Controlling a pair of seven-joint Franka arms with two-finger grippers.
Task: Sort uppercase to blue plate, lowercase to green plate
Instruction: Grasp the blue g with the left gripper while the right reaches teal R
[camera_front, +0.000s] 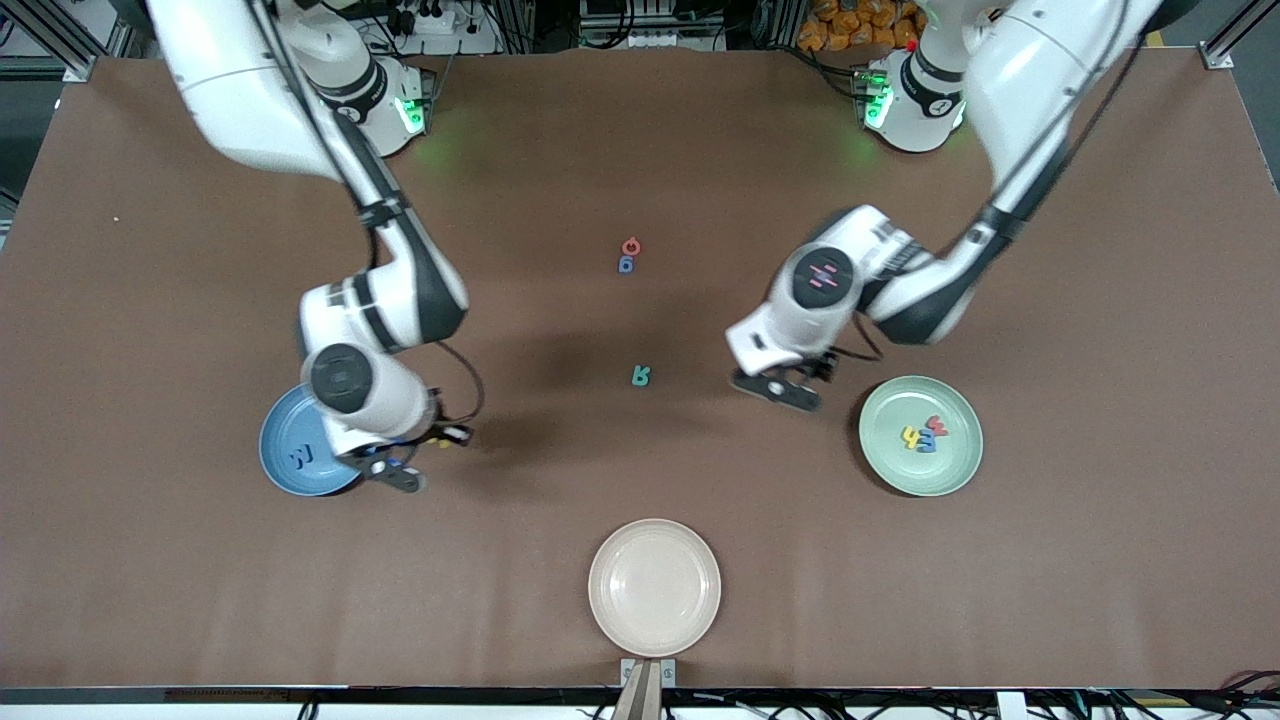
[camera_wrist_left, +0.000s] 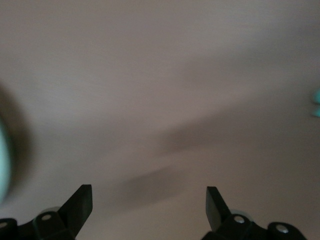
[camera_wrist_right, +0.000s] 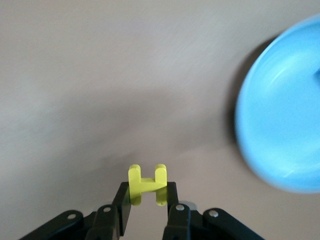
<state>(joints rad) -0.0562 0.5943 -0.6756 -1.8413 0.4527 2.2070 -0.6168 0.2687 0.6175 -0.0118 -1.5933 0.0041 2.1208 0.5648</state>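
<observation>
Right gripper (camera_wrist_right: 146, 192) clamping yellow H (camera_wrist_right: 146, 182), left gripper (camera_wrist_left: 149, 200) spread (empty), brown table (camera_front: 640, 600)

Even overhead light casts soft shadows on the table (camera_front: 640, 150) beneath both arms. Green lamp glow tints it near the bases. Both wrist views are motion-blurred.

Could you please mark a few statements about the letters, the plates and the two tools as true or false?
1. The right tool holds a yellow H. True.
2. The left tool grips a letter. False: its jaws stand open and empty over bare table beside the green plate.
3. Three letters lie in the green plate. True: yellow, blue and red.
4. The cream plate holds the teal R. False: the teal R lies on the table.
5. The blue plate has no letter in it. False: a blue W lies in it.
</observation>
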